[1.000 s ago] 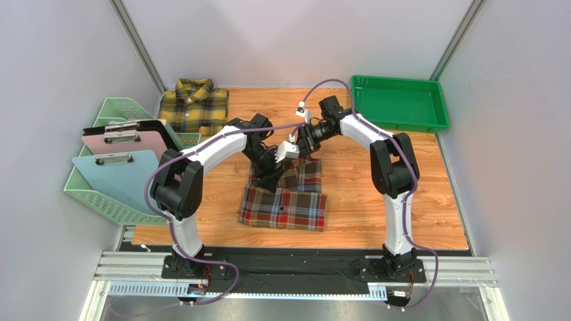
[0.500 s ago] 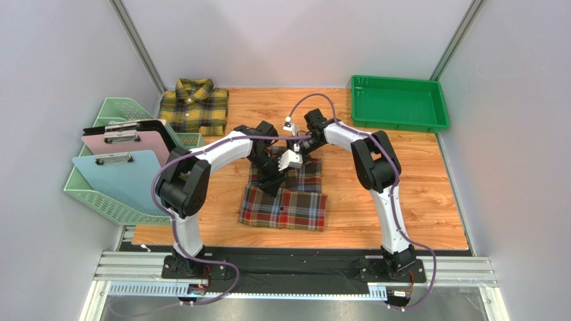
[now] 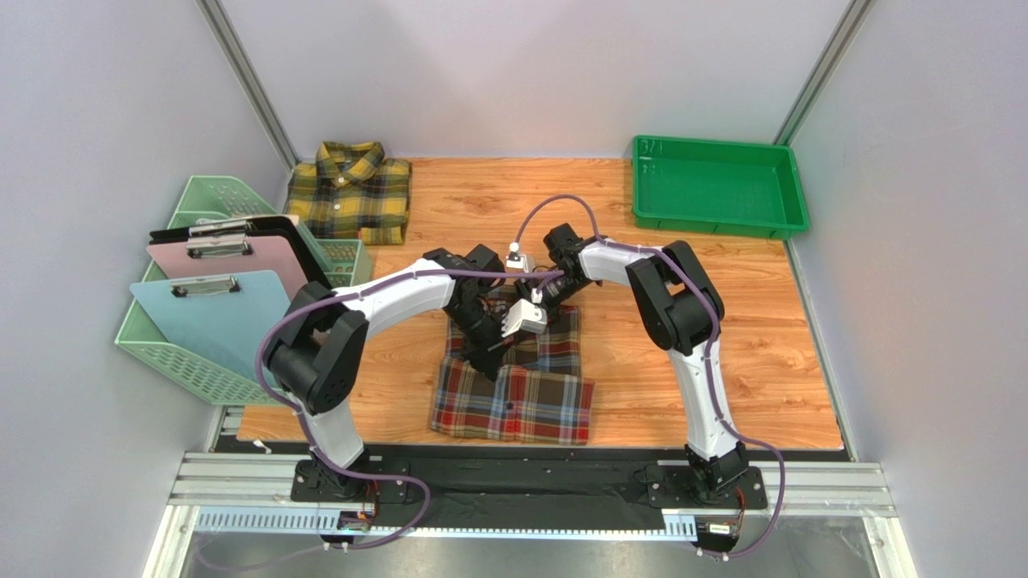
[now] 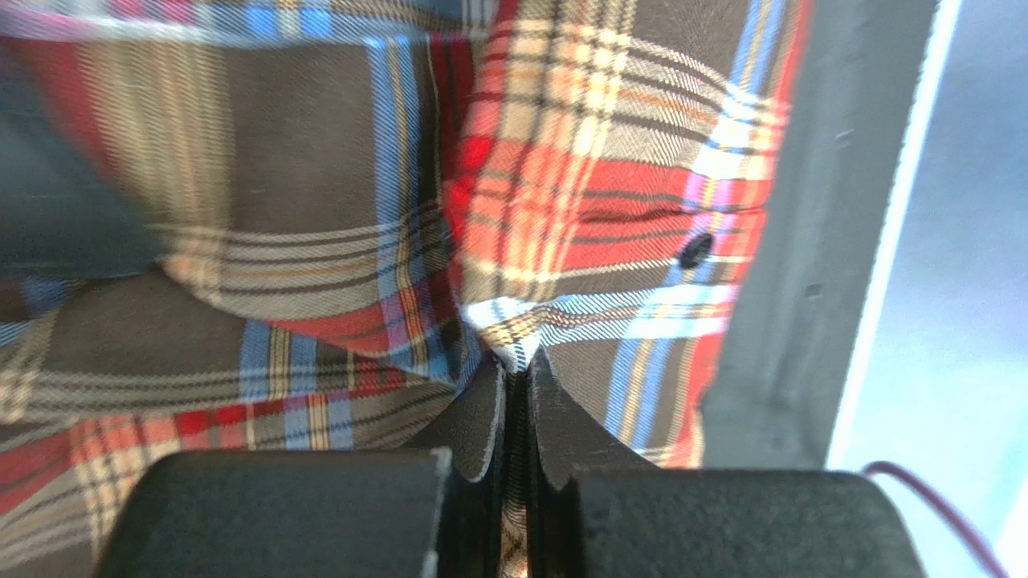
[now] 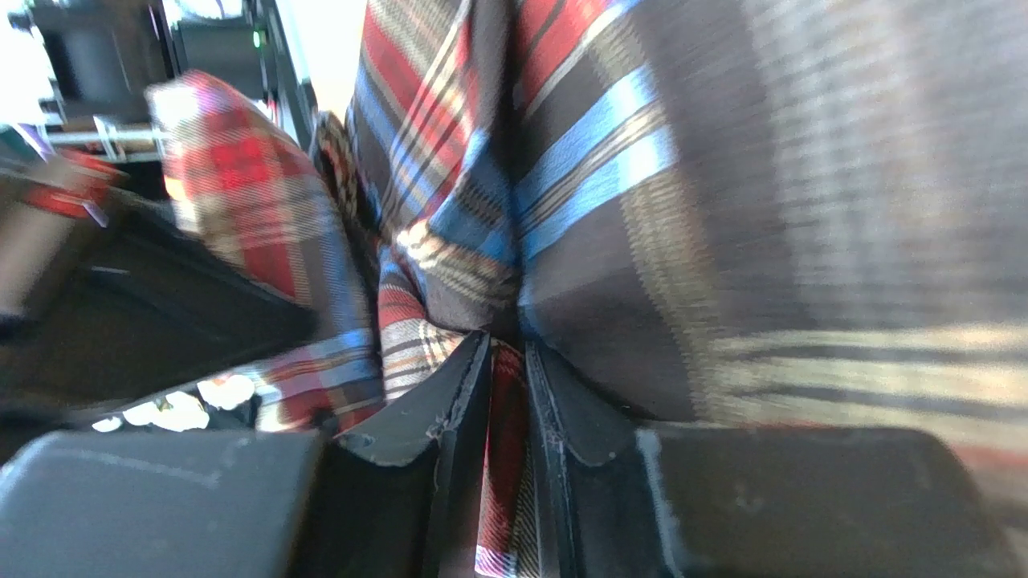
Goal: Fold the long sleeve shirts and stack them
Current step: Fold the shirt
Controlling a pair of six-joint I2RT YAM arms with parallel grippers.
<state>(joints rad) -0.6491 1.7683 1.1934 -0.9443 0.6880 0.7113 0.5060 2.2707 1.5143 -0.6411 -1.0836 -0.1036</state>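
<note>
A red, brown and blue plaid long sleeve shirt lies partly folded mid-table. Both arms reach over its far half, wrists close together. My left gripper is shut on a pinched ridge of that plaid cloth, near a dark button; in the top view it sits low on the shirt. My right gripper is also shut on a fold of the red plaid, just right of it. The yellow and dark plaid shirt rests folded in the far left corner, away from both grippers.
A green tray stands at the far right. A mint basket at the left edge holds a pink clipboard, a blue clipboard and a black one behind them. Grey walls enclose the wooden table.
Both grippers came down and nearer onto the red plaid shirt. The left gripper went from open to shut on the cloth. The whole shirt has slid nearer, toward the table's front edge.
</note>
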